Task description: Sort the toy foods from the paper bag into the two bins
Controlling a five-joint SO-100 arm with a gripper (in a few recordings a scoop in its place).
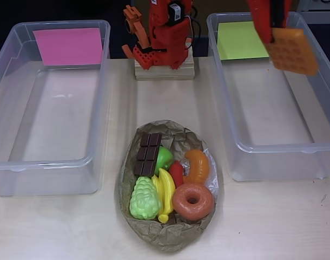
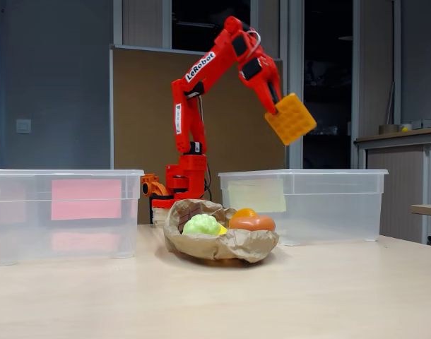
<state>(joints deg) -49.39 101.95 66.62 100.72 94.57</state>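
On the desk (image 1: pixel 273 216), the pink-sheet bin (image 1: pixel 13 108) sits left and the paper bag (image 1: pixel 167 238) of toy foods centre. At right, the gripper (image 2: pixel 278 107) is clamped on the orange waffle (image 2: pixel 291 119), high above the yellow-green-sheet bin (image 1: pixel 278 146).

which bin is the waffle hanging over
The bin with the yellow-green sheet, on the right in the overhead view; the gripper holds the waffle above it. The pink-sheet bin sits opposite.

The arm (image 2: pixel 201 92) is bright red plastic with black motor blocks at its joints. White "LeRobot" lettering runs along the upper link, a white label marks the lower one, and thin cables loop near the wrist.
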